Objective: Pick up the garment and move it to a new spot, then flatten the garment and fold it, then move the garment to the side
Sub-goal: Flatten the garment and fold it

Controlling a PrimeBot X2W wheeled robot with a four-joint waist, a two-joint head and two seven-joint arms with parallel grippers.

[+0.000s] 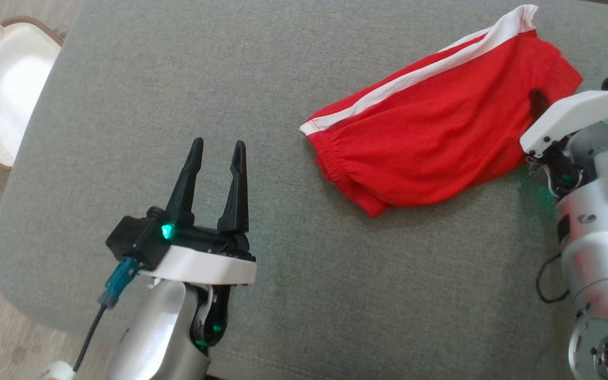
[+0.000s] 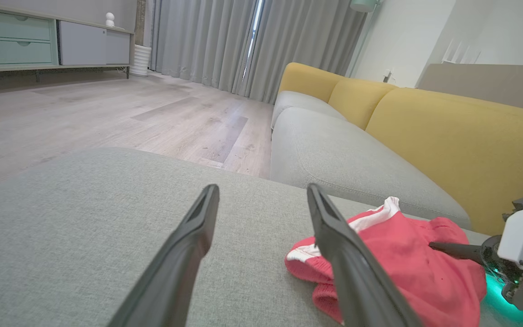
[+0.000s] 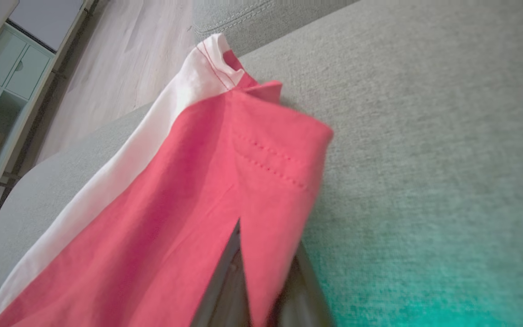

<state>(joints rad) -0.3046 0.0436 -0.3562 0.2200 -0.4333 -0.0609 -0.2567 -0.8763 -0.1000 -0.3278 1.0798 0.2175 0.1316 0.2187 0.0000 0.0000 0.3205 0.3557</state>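
Observation:
The garment (image 1: pixel 441 132) is a pair of red shorts with a white side stripe, lying bunched on the right half of a grey cushioned ottoman (image 1: pixel 177 79). My right gripper (image 1: pixel 537 103) reaches in from the right edge with its dark fingers on the cloth's right side. In the right wrist view a fold of the garment (image 3: pixel 175 204) runs between the two fingers, so the right gripper (image 3: pixel 266 272) is shut on it. My left gripper (image 1: pixel 218 143) stands open over bare cushion, well left of the shorts. The left wrist view has the left gripper (image 2: pixel 262 190) empty, the garment (image 2: pixel 402 268) to its right.
A white bag with a brown rim (image 1: pixel 3 89) lies on the wooden floor beyond the ottoman's left edge. A grey and yellow sofa (image 2: pixel 425 136) stands behind the ottoman, and a low cabinet (image 2: pixel 39 41) lines the far wall.

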